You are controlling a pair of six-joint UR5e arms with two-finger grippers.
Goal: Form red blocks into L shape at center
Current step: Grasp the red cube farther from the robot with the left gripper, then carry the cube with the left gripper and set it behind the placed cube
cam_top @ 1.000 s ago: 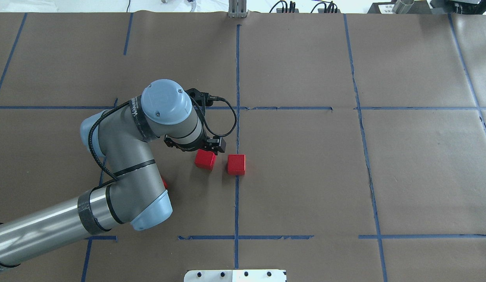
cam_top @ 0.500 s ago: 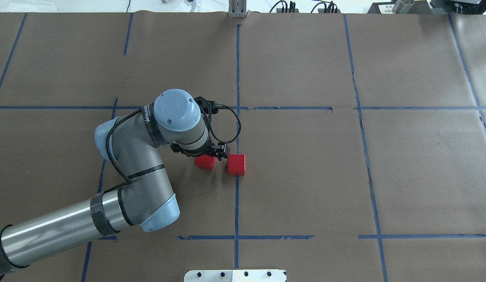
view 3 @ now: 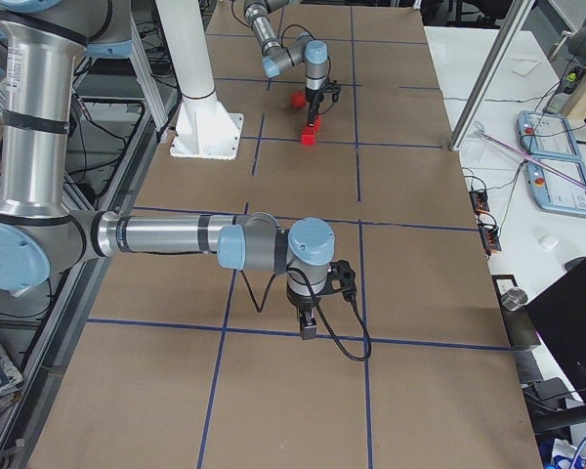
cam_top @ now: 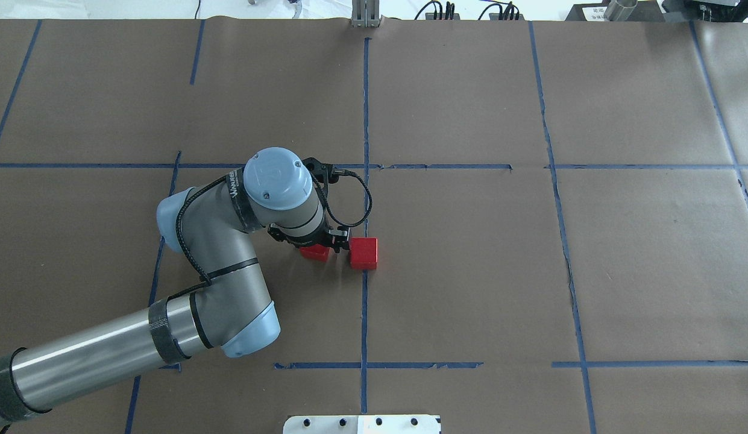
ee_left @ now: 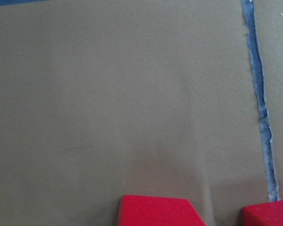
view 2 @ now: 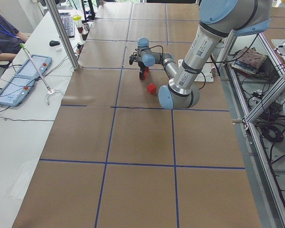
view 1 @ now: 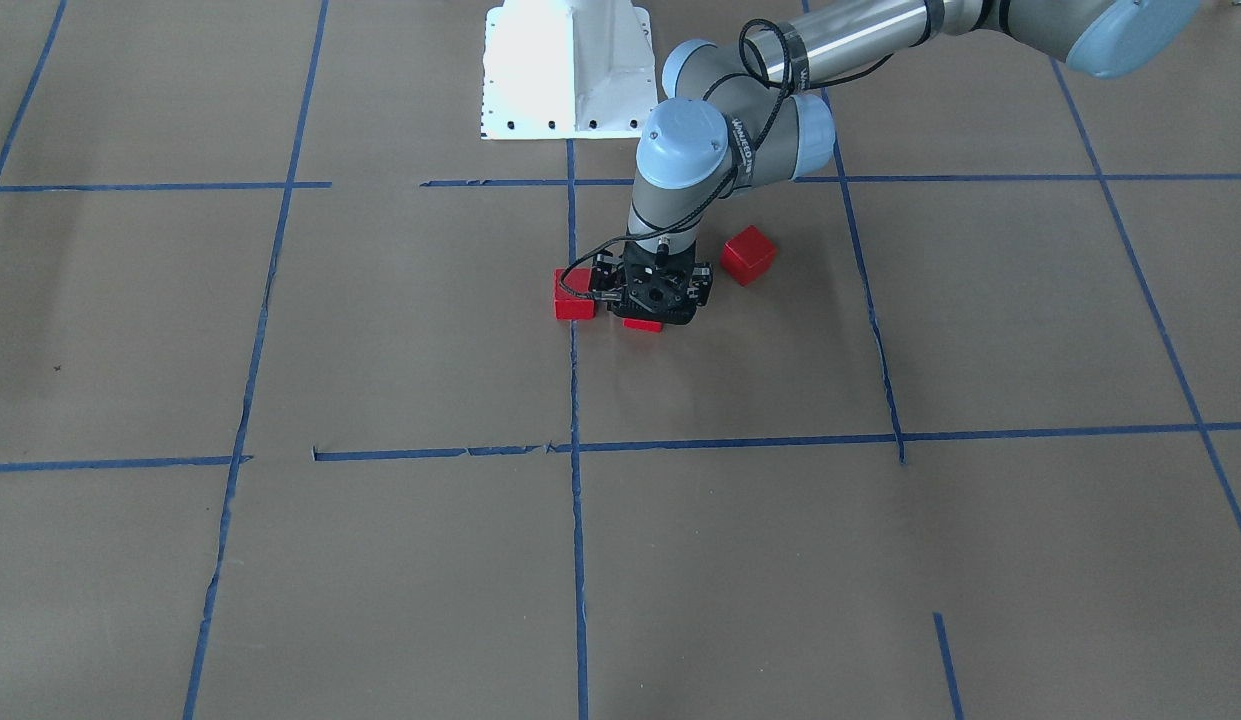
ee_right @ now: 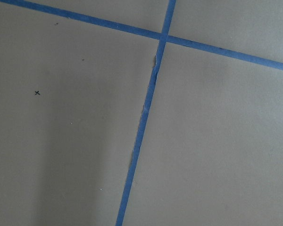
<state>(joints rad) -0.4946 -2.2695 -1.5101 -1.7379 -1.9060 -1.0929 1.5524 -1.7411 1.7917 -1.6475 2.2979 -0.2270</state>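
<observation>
Three red blocks lie in the center cell [cam_top: 458,271]. One block [cam_top: 363,253] sits on the middle tape line, also in the front view [view 1: 574,296]. A second block [cam_top: 315,253] lies just left of it, a small gap apart. My left gripper [cam_top: 318,244] is low over that second block with open jaws either side of it; only the block's edge [view 1: 642,323] shows. The third block [view 1: 748,255] lies behind the left arm, hidden in the overhead view. My right gripper [view 3: 310,327] hangs over bare paper far away; I cannot tell its state.
The white robot base [view 1: 568,70] stands at the table's near edge. Blue tape lines [cam_top: 364,313] divide the brown paper. The left arm's elbow [cam_top: 229,313] hangs over the cell's left part. Operator desks and a metal post [view 2: 61,33] stand beyond the far edge.
My left arm has moved right and down, so the gripper now covers most of the second block. All the blocks that show lie where they were.
</observation>
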